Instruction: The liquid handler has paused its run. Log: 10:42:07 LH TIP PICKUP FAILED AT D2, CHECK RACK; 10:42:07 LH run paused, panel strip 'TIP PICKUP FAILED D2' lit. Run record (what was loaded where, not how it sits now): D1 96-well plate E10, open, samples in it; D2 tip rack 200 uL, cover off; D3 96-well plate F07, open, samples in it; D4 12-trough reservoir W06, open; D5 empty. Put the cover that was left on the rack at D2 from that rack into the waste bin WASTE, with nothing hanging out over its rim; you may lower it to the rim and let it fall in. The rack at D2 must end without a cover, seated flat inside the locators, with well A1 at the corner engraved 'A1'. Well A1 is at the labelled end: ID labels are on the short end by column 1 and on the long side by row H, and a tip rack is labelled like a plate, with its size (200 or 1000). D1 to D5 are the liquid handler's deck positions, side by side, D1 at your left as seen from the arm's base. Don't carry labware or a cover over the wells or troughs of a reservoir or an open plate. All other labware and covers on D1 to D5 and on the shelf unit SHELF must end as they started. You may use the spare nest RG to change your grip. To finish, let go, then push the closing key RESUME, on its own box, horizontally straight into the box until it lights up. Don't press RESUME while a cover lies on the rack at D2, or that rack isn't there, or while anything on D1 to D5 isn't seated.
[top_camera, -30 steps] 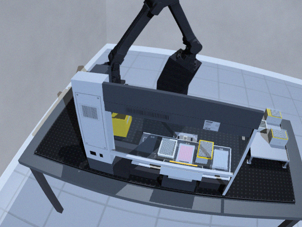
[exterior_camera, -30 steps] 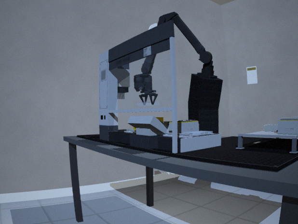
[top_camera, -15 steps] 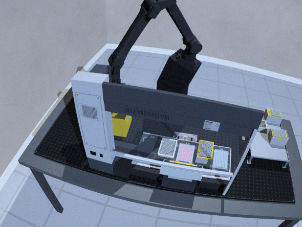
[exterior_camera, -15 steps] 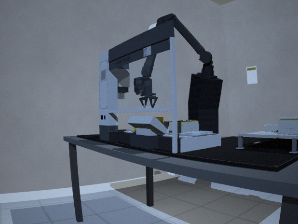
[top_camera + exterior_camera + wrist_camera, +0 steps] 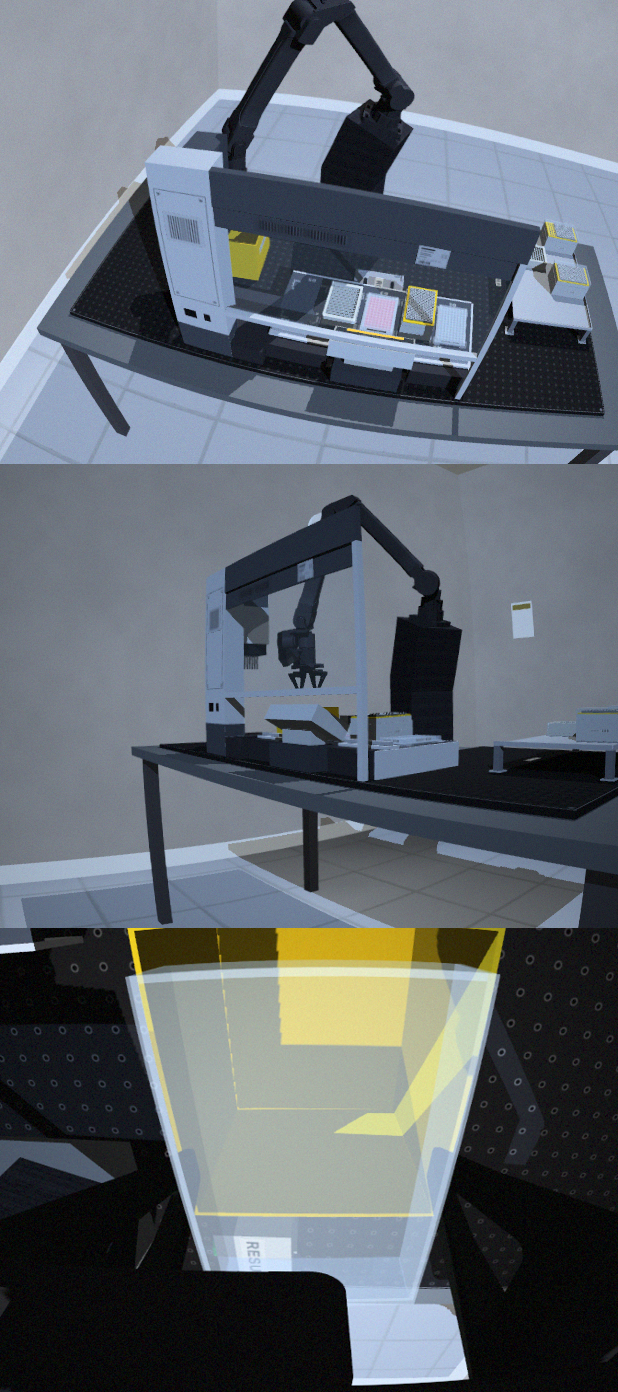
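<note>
My gripper (image 5: 313,1162) is shut on the clear rack cover (image 5: 309,1128), gripping it across its width and holding it flat. In the wrist view the cover hangs above the open yellow waste bin (image 5: 344,1003), whose mouth shows through it. The bin also shows behind the handler's tower in the top view (image 5: 247,252). In the exterior view the gripper (image 5: 307,680) hangs behind the gantry, well above the table. The yellow-rimmed tip rack at D2 (image 5: 420,305) sits on the deck with its tip grid uncovered. The RESUME key shows through the cover, inside its near edge.
The deck holds a pale plate (image 5: 451,325), a pink plate (image 5: 380,312) and a reservoir (image 5: 343,301) beside the rack. The dark gantry beam (image 5: 370,215) spans the deck. The shelf unit at the right carries two yellow-rimmed racks (image 5: 569,280).
</note>
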`<state>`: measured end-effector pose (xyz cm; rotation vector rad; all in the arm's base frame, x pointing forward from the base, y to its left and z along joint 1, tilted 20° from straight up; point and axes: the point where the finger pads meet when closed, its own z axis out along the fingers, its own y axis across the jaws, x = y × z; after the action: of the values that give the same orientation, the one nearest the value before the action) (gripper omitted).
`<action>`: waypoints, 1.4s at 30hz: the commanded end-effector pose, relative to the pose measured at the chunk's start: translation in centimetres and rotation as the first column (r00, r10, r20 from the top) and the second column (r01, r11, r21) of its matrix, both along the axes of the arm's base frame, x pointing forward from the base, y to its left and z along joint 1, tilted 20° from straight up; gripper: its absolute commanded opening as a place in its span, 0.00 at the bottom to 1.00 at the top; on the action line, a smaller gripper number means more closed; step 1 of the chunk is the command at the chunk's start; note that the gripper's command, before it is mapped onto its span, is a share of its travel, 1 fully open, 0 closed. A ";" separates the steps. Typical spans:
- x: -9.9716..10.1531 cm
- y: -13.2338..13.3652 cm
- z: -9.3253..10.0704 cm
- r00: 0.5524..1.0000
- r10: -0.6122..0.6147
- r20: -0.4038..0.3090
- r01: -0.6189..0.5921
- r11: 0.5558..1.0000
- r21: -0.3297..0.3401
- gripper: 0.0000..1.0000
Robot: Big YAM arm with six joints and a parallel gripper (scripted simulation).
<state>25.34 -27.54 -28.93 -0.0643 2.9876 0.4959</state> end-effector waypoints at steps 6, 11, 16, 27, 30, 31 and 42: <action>1.1 -0.6 -1.1 1.000 -0.012 0.015 0.012 1.000 -0.021 0.00; 1.5 -0.3 -2.2 1.000 -0.004 0.016 0.005 1.000 -0.021 0.00; 1.4 -0.1 -3.0 1.000 -0.009 0.015 0.009 1.000 -0.020 0.00; 1.5 0.3 -4.3 1.000 -0.010 0.015 0.010 1.000 -0.019 0.00; 1.2 0.2 -3.5 1.000 -0.008 0.015 0.009 1.000 -0.019 0.00; 1.2 0.2 -3.5 1.000 -0.008 0.015 0.009 1.000 -0.019 0.00; 1.1 0.2 -3.5 1.000 -0.008 0.015 0.009 1.000 -0.019 0.00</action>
<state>25.83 -26.46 -32.51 -0.0602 2.9876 0.4932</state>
